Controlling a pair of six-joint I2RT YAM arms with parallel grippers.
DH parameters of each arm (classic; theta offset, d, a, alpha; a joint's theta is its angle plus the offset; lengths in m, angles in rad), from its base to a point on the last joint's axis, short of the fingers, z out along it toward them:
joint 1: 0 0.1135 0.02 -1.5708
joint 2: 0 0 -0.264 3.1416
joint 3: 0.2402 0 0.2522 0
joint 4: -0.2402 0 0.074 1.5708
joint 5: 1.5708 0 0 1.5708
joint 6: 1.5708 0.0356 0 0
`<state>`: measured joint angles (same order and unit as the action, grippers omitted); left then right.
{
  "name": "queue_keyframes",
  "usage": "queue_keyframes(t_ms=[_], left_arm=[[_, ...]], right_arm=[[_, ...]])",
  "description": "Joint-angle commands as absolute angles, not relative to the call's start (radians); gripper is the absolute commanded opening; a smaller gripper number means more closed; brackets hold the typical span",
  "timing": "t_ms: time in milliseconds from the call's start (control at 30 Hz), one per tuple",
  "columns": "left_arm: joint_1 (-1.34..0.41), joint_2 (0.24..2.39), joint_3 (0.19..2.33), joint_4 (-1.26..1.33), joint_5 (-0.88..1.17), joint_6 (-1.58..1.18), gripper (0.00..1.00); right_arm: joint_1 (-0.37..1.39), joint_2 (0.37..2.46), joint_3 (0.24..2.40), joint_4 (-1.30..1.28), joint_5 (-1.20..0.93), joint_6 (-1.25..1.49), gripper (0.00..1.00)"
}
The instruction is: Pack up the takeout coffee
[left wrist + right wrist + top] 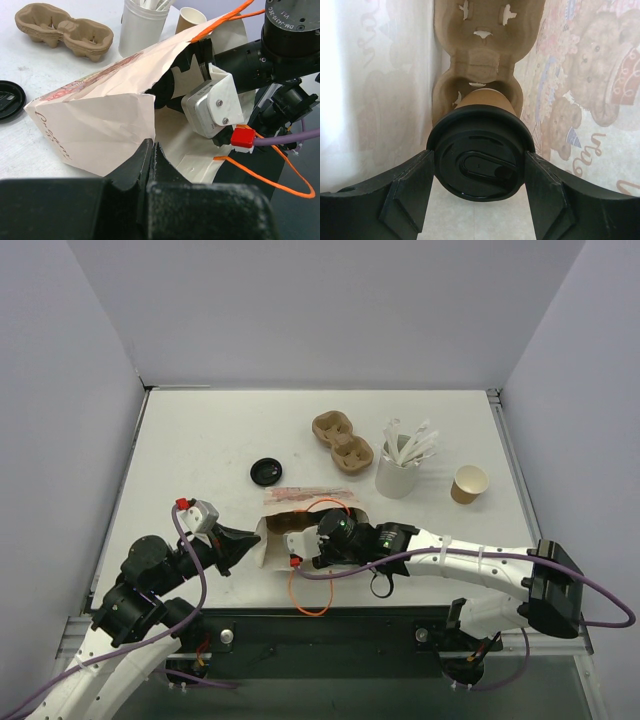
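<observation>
Inside the white printed paper bag with orange handles (95, 120), the right gripper (479, 165) clamps its fingers on the black-lidded kraft-brown paper cup (485, 102), which sits in a brown moulded carrier (482, 45). The left gripper (151, 152) pinches the bag's mouth edge, fingers together.

A white table (200, 440) carries a printed paper bag (305, 494) standing upright (orange cord handles trailing), a black lid (265, 472) nearby and, farther back, a moulded cup carrier (342, 442), a white cup of sticks (396, 476) and, apart at right, a kraft paper cup (468, 484).
</observation>
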<state>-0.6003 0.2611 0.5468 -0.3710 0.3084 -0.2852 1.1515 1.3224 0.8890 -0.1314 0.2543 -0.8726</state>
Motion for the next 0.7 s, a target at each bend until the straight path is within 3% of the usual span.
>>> queue_keyframes(t_ms=[0,667], left_arm=[[-0.597,0.258,0.554,-0.322,0.319,-0.295,0.00],[-0.597,0.265,0.543,-0.313,0.316,-0.296,0.00]], right_arm=[[1.138,1.338,0.873,-0.104,0.298,-0.887,0.40],[1.104,1.370,0.884,-0.071,0.193,-0.879,0.40]])
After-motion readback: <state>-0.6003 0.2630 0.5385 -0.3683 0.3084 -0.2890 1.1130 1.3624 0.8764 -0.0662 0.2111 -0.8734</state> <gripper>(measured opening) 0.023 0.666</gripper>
